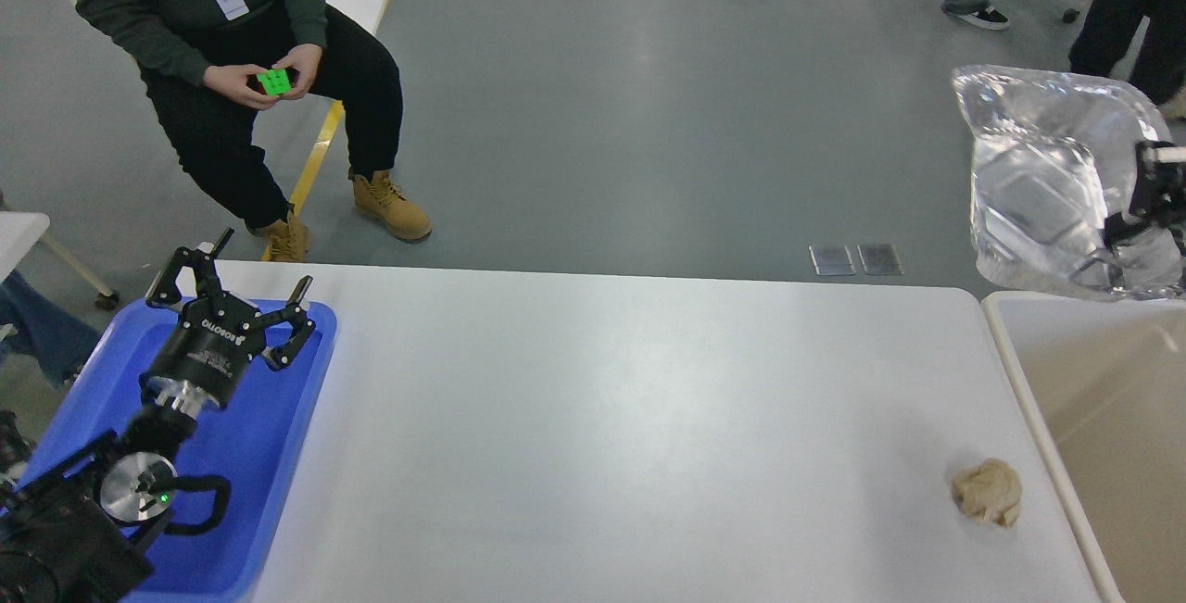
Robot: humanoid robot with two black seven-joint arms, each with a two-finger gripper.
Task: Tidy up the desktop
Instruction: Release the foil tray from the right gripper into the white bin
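The white desktop [602,418] fills the middle of the head view. A crumpled brown paper ball [988,492] lies on it near the front right edge. My right gripper [1141,214] is at the far right edge, shut on the rim of a foil tray [1047,177], which it holds tilted in the air above the back of the cream bin [1103,418]. The tray is motion-blurred. My left gripper [236,283] is open and empty above the blue tray [269,455] at the left.
A seated person [232,56] holding a green cube is beyond the table's back left corner. Other people's legs [1112,1] stand at the back right. A small white table [18,232] is at the far left.
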